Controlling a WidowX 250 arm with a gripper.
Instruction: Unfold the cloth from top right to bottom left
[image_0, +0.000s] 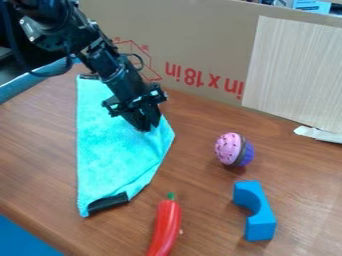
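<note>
The black gripper (149, 126) is over the right part of the turquoise cloth (117, 155), low against it near the cloth's right-hand corner. Whether any fabric is held there cannot be told. The cloth lies on the wooden table as a long folded shape, with a straight left edge and a slanting lower right edge. A black strip shows at its bottom corner, and another dark piece is at its top end. Part of the upper cloth is hidden behind the arm.
Right of the cloth is a pink and purple toy (234, 149), with a blue arch-shaped block (256, 212) below it. A red toy pepper (165, 227) lies near the cloth's bottom corner. Behind stand a cardboard wall (200, 45) and a pale wood-grain panel (294, 70).
</note>
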